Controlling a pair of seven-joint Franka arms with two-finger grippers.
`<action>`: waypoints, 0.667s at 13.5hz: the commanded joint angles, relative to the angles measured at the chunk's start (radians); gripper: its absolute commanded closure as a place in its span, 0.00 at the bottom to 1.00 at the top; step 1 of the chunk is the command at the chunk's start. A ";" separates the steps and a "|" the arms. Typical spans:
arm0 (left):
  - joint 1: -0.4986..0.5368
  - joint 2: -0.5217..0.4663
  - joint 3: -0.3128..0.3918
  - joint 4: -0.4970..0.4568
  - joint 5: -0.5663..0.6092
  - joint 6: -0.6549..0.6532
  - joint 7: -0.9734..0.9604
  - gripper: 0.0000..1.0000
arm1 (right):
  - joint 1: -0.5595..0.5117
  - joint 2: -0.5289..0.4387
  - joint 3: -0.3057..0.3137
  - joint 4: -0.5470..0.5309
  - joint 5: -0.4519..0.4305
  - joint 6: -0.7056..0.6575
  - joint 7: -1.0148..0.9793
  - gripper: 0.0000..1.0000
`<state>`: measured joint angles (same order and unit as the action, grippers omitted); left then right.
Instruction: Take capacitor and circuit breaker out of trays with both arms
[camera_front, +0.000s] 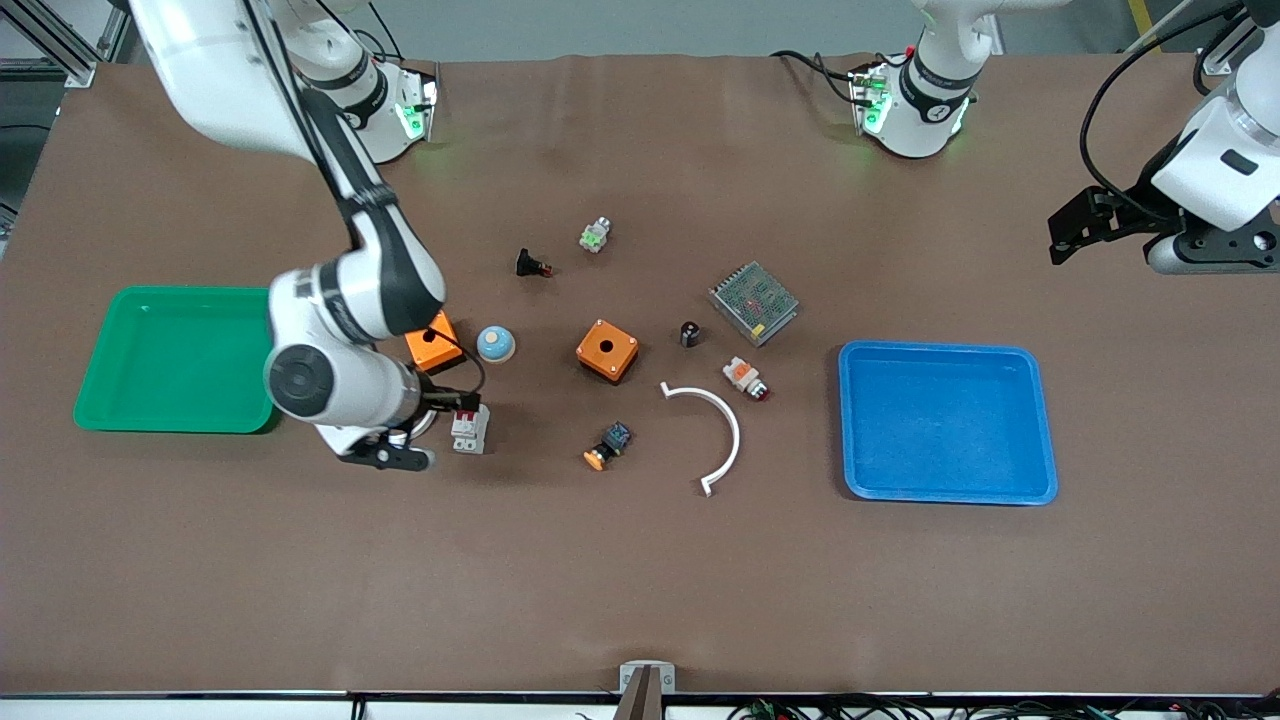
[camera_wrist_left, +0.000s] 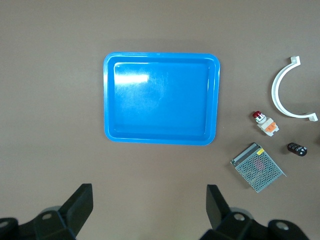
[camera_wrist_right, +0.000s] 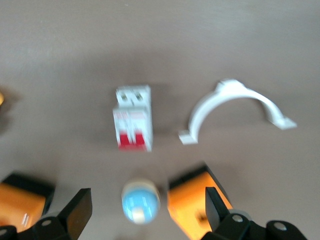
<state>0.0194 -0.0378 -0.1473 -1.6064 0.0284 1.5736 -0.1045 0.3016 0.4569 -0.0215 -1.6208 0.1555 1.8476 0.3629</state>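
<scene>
The breaker (camera_front: 470, 430), a small white block with red levers, lies on the brown table near the green tray; it also shows in the right wrist view (camera_wrist_right: 133, 117). My right gripper (camera_front: 440, 400) (camera_wrist_right: 145, 202) is open and empty, in the air over the spot between the breaker and an orange box. The capacitor (camera_front: 690, 333), a tiny black cylinder, stands mid-table beside the metal power supply; it also shows in the left wrist view (camera_wrist_left: 297, 149). My left gripper (camera_front: 1075, 230) (camera_wrist_left: 150, 200) is open and empty, high over the left arm's end of the table.
A green tray (camera_front: 180, 358) lies at the right arm's end and a blue tray (camera_front: 945, 420) at the left arm's end. Two orange boxes (camera_front: 607, 350) (camera_front: 432, 340), a blue dome (camera_front: 495, 343), a power supply (camera_front: 753, 302), a white arc (camera_front: 715, 430) and several buttons lie between them.
</scene>
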 joint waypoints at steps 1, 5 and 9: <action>-0.001 -0.017 0.006 -0.017 -0.016 0.006 0.005 0.00 | -0.096 -0.228 0.009 -0.099 0.009 -0.129 -0.031 0.00; -0.007 -0.010 0.005 -0.017 -0.016 0.005 -0.018 0.00 | -0.264 -0.411 0.009 -0.142 -0.068 -0.243 -0.211 0.00; -0.006 -0.004 0.005 -0.013 -0.015 -0.009 -0.015 0.00 | -0.349 -0.460 0.009 -0.079 -0.085 -0.290 -0.275 0.00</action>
<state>0.0169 -0.0335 -0.1467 -1.6176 0.0283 1.5725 -0.1169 -0.0208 0.0143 -0.0308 -1.7217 0.0884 1.5781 0.1011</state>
